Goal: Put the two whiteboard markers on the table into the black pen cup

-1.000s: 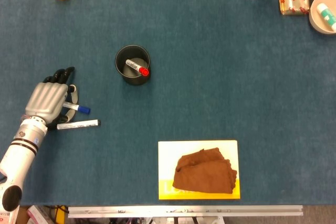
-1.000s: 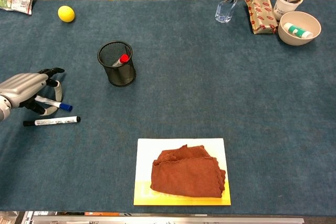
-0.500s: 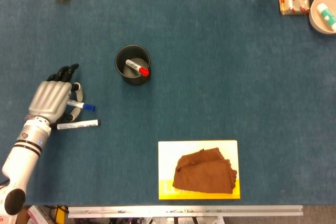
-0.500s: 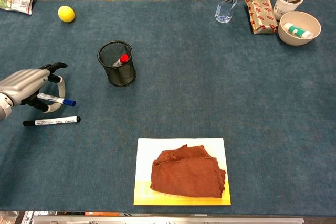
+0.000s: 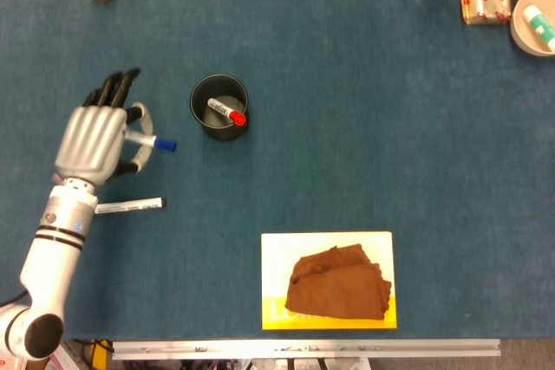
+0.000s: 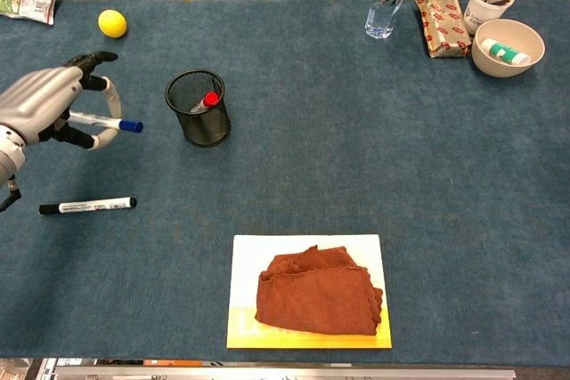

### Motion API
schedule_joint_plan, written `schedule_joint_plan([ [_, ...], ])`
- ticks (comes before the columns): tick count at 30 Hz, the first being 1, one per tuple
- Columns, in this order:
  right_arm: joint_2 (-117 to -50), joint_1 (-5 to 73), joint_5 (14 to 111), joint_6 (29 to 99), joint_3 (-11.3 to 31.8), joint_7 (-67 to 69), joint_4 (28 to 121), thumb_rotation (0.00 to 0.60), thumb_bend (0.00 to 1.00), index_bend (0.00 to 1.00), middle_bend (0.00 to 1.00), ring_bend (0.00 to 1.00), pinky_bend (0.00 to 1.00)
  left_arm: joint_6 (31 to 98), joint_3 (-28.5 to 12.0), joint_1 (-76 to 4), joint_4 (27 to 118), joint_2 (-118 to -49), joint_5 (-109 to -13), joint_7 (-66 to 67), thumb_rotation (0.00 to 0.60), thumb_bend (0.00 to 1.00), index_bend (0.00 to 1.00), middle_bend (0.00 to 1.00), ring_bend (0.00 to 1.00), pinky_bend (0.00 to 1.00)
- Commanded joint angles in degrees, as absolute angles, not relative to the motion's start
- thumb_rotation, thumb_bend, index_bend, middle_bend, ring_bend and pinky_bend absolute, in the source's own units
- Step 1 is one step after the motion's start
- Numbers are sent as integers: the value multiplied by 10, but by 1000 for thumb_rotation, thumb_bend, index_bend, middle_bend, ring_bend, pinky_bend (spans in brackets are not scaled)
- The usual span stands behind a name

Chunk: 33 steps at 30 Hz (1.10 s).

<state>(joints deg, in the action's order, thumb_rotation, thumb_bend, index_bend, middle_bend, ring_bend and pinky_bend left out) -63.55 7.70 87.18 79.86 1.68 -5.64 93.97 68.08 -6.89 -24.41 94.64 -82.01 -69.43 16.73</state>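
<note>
- Landmark: black pen cup (image 5: 219, 107), mesh-walled, upright on the counter (image 5: 364, 127). A red-capped marker (image 5: 227, 112) already leans inside it.
- Left hand (image 5: 94, 138) is to the left of the cup, raised off the counter. It grips the blue-capped marker (image 5: 154, 141) between the tips of thumb and forefinger; the blue tip sticks out toward the cup, barrel roughly level.
- Black-capped marker (image 5: 128, 205) lies flat on the counter, left of the cup and nearer the robot, not touched by anything.
- Right hand: not in either view.
- Handling, judged: the marker is light, rigid and smooth-barrelled, so it may roll or pivot in a loose grip. A hold near mid-barrel suits it. The hand's own hold looks to be close behind the blue cap, though exactly where is hidden by the fingers.
- Pose: back of the hand faces up in the head view, fingertips pointing away from the robot, forearm running back toward the near-left corner of the counter. In the chest view the hand sits about level with the cup's rim.
- Next, judged: carry the tip over the cup mouth and tilt the marker down before release; level as it is, it would bridge the rim.
- Risk: the cup is light and could tip if nudged.
</note>
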Motion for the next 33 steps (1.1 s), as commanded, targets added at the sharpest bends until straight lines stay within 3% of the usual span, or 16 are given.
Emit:
schedule_joint_plan([
  [1, -636, 77, 872, 797, 16, -56, 940, 600, 0, 396, 365, 267, 399, 694, -88, -252, 958, -824, -698, 170, 600, 332, 622, 57, 0, 173],
  [11, -640, 81, 869, 780, 10, -54, 936, 600, 0, 396, 365, 267, 399, 736, -139, -265, 973, -865, -695, 140, 600, 334, 634, 73, 0, 173],
  [21, -643, 84, 884, 774, 0, -48, 936, 600, 0, 396, 365, 267, 399, 661, -167, -293, 982, -884, -620, 66, 600, 334, 644, 79, 0, 173],
  [33, -638, 79, 904, 797, -3, -40, 943, 600, 0, 396, 365, 267, 399, 632, -194, -305, 998, -903, -578, -13, 600, 334, 657, 81, 0, 173],
])
